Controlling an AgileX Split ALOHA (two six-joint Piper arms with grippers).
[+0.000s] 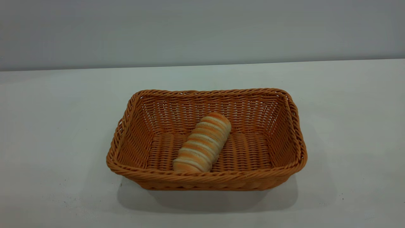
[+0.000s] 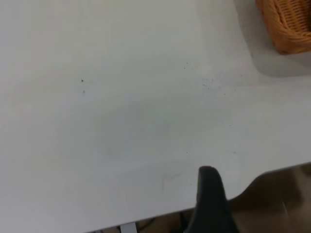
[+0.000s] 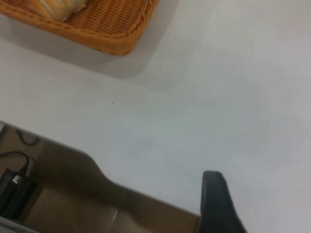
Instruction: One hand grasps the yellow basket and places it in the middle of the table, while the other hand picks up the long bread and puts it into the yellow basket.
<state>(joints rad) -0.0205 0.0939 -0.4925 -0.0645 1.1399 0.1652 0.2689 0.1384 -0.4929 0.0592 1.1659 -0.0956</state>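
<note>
Near the front edge of the white tabletop [image 1: 57, 152] both arms are drawn back outside the exterior view; each wrist view shows only one dark finger of its own hand, the left hand [image 2: 210, 204] and the right hand [image 3: 218, 204], so whether either is released or clenched cannot be told. Neither touches anything. Farther in, at the middle of the tabletop, sits the yellow basket [image 1: 284, 167], upright. Inside it the long bread [image 1: 202, 142] lies on the woven floor, slanting from the near wall toward the far right
</note>
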